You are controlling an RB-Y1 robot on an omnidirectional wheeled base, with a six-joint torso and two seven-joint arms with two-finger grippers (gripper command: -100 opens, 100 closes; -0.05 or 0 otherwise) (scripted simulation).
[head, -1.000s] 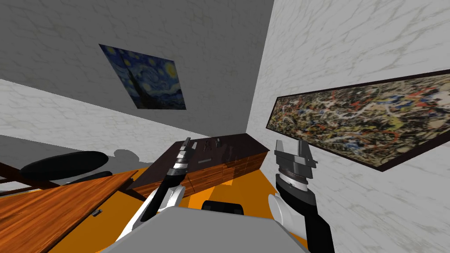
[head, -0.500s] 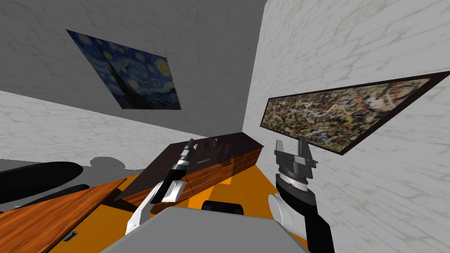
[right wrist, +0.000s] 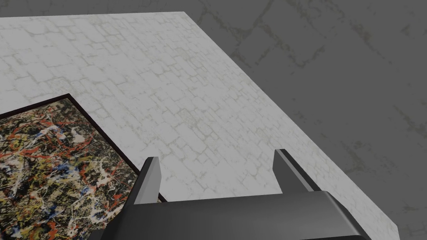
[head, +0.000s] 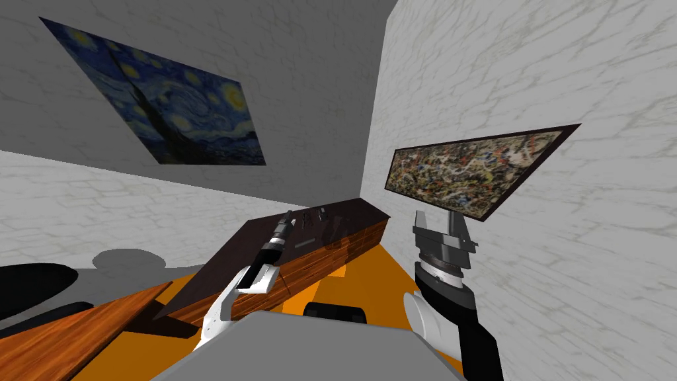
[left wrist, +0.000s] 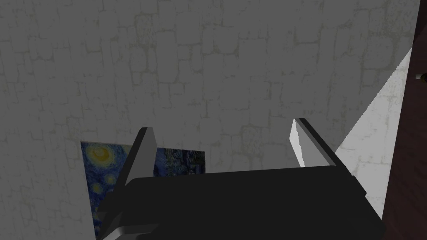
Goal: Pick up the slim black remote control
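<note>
Right gripper [head: 439, 221]: it was held up close by the robot's right side, near the right-hand wall, its two fingers parted with nothing between them; it sat where it had a second earlier.
Wooden table [head: 59, 337]: nearest on the robot's left, it took up less of the head view than before, because the robot had turned, not because the table had moved.
Black chair [head: 26, 286]: beyond the table, now pushed almost out at the left edge by that same turn.
Orange floor [head: 370, 278]: it ran between the robot and the sideboard.
Left arm: it stretched farther forward than a second ago, with more of its white forearm showing.
Left gripper [head: 285, 221]: it hung over the sideboard's top, fingers [left wrist: 307, 139] spread wide and empty.
Sideboard [head: 228, 264]: long, with a dark top and wooden drawer fronts, it stood along the far wall into the corner.
Remote control: I could not pick it out for certain. Small dark shapes [head: 309, 219] lay on the sideboard's top just past the left gripper's tips, and none touched it.
Starry-night painting [head: 165, 106]: on the far wall, it sat farther left in the head view than before.
Splatter painting [head: 463, 169]: on the right-hand wall, it looked narrower after the turn.
</note>
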